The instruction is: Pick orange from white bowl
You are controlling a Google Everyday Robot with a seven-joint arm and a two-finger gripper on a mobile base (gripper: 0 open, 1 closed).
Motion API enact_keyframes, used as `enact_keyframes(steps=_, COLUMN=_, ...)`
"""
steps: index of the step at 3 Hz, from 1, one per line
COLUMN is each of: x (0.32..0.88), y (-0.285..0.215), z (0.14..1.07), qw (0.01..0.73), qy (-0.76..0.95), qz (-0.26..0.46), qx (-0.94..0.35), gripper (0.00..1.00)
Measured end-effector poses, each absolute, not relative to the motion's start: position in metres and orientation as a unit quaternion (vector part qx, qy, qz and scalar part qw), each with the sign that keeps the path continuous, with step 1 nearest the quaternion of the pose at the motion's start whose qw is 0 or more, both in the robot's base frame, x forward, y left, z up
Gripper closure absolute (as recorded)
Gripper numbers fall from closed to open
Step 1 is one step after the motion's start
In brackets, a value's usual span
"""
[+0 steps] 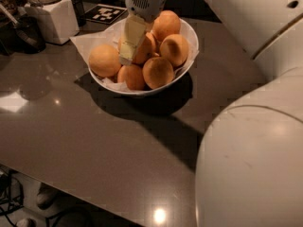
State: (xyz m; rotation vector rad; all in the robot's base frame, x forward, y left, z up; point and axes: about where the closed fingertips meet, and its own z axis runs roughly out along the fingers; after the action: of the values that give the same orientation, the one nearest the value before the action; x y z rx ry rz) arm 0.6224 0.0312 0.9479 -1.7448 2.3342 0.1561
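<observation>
Inspection finds the gripper (128,56) lowered into the white bowl (142,92), which stands on the grey countertop (94,150). It sits at the bowl's centre-left, in the gap between the central fruit and the look-alike at the bowl's left edge (104,60). The target orange (147,47) is judged to be that central fruit, lying in the bowl high in the pile and touching the gripper's pale side. Other oranges lie at the bowl's front (157,72), front-left (131,76), right (173,49) and rear (165,25). Crinkled paper lining (85,41) overhangs the bowl's left rim. A white canister (52,18) stands well to the left of the bowl. Whether the gripper has closed on the fruit cannot be told, as its far side is hidden. Step in hand, as assessed: reaching and seating for the grasp. Next move calls for a firm closure confirmed on that one orange, then a straight vertical lift clear of the bowl without dragging its neighbours or the paper.
</observation>
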Motion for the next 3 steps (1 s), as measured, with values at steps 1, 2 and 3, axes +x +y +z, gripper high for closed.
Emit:
enact_keyframes(steps=1, x=0.609, y=0.025, z=0.946, qw=0.109, qy=0.79, qz=0.048, qx=-0.602, gripper=0.0)
enact_keyframes(steps=2, x=0.6, y=0.021, z=0.945, qw=0.105, qy=0.786, qz=0.044, qx=-0.607, gripper=0.0)
enact_keyframes(steps=3, x=0.596, y=0.018, z=0.945, qw=0.102, qy=0.783, qz=0.043, qx=-0.612, gripper=0.14)
